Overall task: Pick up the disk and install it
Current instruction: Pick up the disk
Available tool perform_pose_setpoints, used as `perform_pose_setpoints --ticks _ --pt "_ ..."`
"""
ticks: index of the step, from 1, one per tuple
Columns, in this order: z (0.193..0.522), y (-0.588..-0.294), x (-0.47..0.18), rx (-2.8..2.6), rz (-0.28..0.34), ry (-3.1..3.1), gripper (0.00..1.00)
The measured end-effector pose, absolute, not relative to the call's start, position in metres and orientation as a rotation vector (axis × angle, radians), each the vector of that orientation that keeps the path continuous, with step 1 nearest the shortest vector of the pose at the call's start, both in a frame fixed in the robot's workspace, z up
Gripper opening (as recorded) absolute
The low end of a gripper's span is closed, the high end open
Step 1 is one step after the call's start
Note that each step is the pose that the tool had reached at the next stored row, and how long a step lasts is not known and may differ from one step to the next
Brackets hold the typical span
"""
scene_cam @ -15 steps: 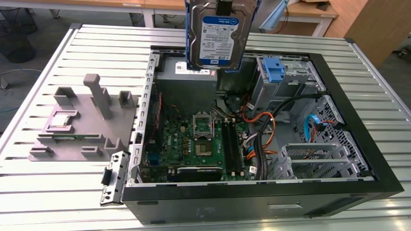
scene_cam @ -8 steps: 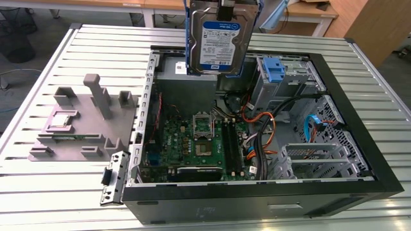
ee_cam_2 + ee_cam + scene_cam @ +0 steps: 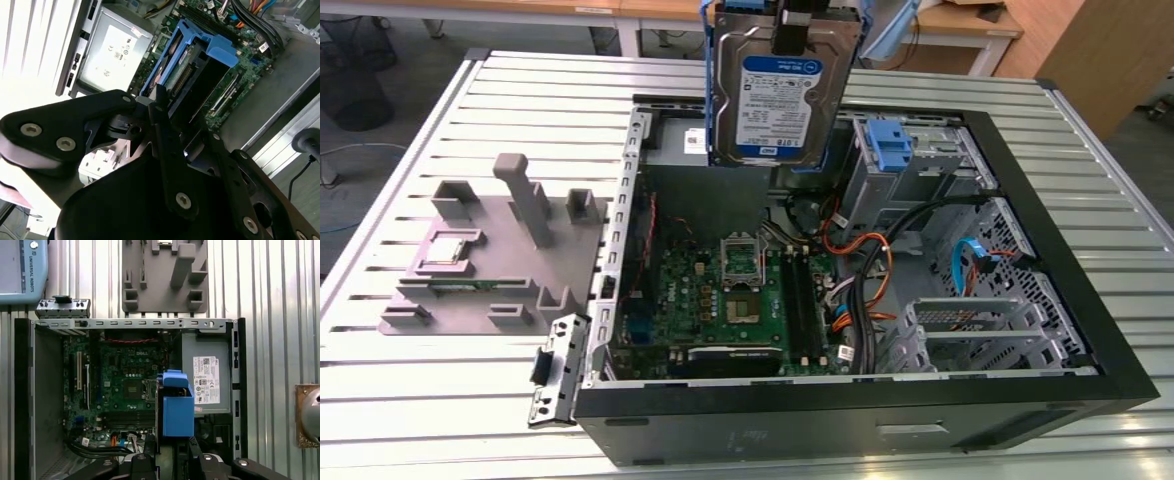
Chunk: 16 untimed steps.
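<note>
- Disk [image 3: 781, 95]: silver metal, white-and-blue label, bright blue carrier round it
- Gripper [image 3: 171, 446]: black, with silver screw heads
- Motherboard [image 3: 720, 300]: green, dotted with black and silver parts
- Computer case [image 3: 854, 430]: black outside — bare grey metal within
- Table [image 3: 400, 420]: pale silver-grey, ribbed in long parallel stripes
- Fixture [image 3: 494, 250]: plain matt grey
- Cables [image 3: 878, 250]: orange, black — one blue
- Bracket [image 3: 890, 147] in the bay: bright blue

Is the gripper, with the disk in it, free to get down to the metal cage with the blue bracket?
Probably yes. The gripper holds the disk above the open case, and nothing covers the cage with the blue bracket. Cables run close beside it.
</note>
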<state>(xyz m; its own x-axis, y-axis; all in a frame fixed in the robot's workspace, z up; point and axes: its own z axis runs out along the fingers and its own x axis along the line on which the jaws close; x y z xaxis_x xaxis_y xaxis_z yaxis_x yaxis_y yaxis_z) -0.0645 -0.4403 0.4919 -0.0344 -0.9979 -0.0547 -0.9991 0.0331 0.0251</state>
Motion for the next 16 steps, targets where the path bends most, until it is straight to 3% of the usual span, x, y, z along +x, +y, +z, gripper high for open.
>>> perform_pose_setpoints --ticks 16 --pt "0.491 -0.473 -0.065 -2.167 0.088 2.242 0.35"
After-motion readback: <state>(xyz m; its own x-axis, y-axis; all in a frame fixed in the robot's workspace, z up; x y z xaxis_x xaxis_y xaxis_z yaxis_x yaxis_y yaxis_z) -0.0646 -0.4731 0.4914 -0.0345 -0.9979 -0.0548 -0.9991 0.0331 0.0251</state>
